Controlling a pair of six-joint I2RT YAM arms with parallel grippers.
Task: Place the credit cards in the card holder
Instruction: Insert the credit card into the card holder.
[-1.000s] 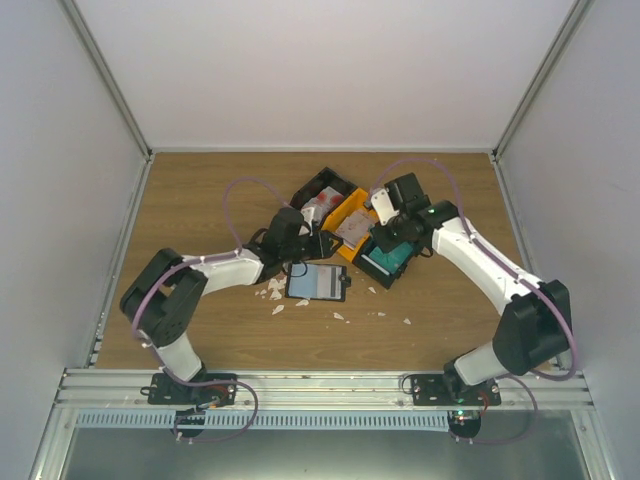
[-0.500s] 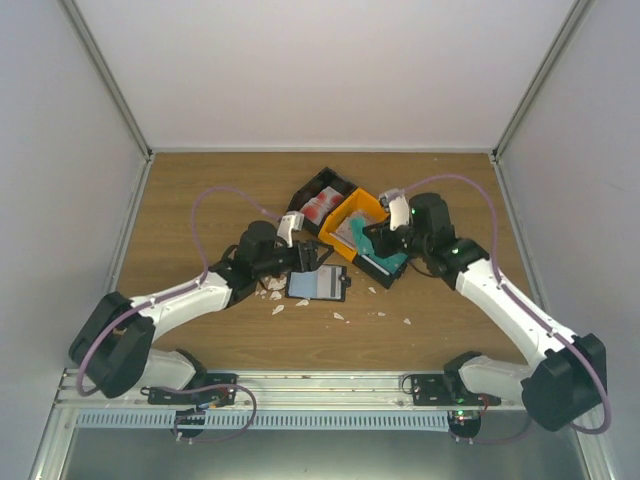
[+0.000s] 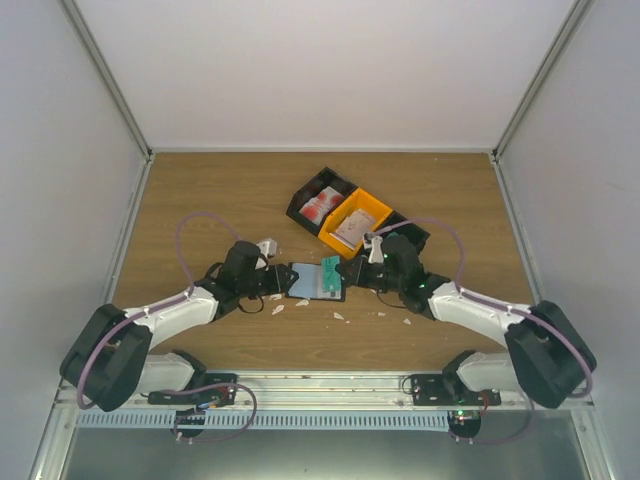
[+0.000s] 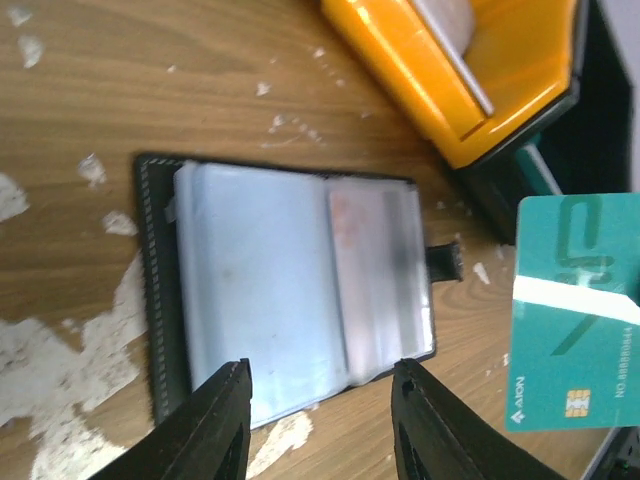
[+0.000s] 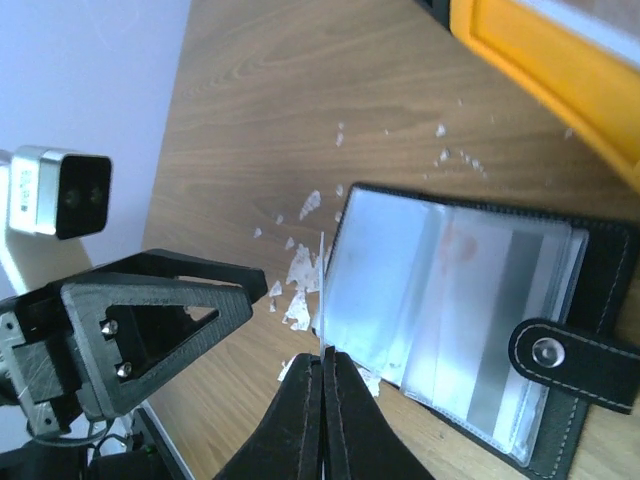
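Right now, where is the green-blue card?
In the top view, the teal card is mid-table, pinched in the right gripper at the right end of the open card holder, just in front of the orange bin.

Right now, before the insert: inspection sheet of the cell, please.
Surface: wooden table, littered at its middle.
Job's things: card holder lies open, clear sleeves up; teal card held near its strap side; red-and-white cards in black bin; pale cards in orange bin.
Clutter: white scraps around the holder.
Grippers: left gripper open at the holder's left edge, contact unclear; right gripper shut on the teal card.
Cables: purple cables loop along both arms; no snag seen.
Surroundings: pale walls; metal rail at the near edge.
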